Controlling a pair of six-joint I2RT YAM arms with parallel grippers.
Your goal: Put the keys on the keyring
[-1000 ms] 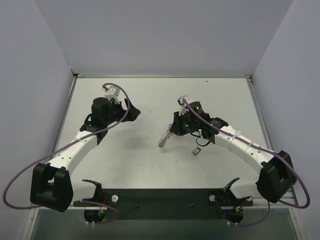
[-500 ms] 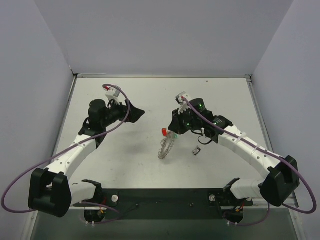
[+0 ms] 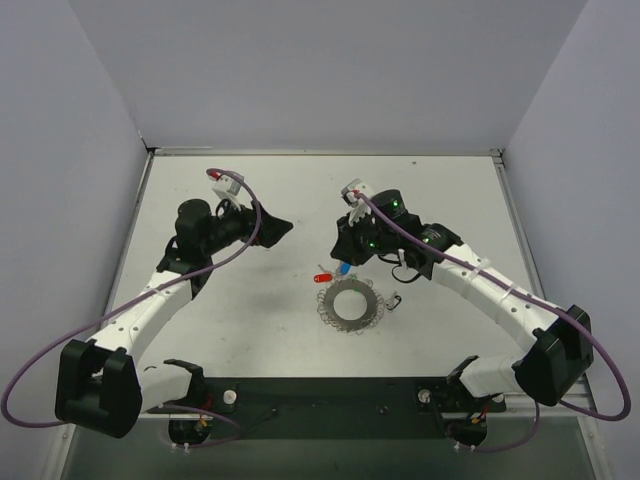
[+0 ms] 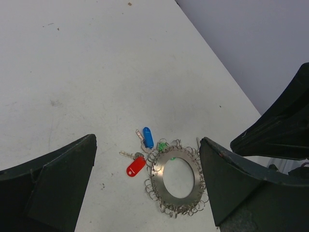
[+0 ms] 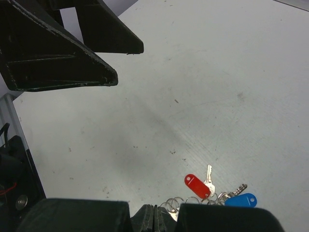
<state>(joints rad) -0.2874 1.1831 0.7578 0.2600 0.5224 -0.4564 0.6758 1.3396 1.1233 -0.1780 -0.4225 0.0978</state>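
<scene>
The keyring is a flat silvery ring edged with small wire loops, lying flat on the table; it also shows in the left wrist view. A red key, a blue key and a green one lie against its far loops. A dark grey piece lies just right of it. My right gripper is shut well above the ring's far edge, loops clear of its fingertips. My left gripper is open and empty, left of the ring.
Grey walls stand close along the left, back and right edges of the white table. The right arm's dark body shows in the left wrist view. The left gripper's fingers show in the right wrist view. Purple cables loop off both arms.
The keyring hung bunched from my right gripper; now it lies spread flat on the table with the keys beside it. The right gripper moved back and left. The left gripper shifted slightly right.
</scene>
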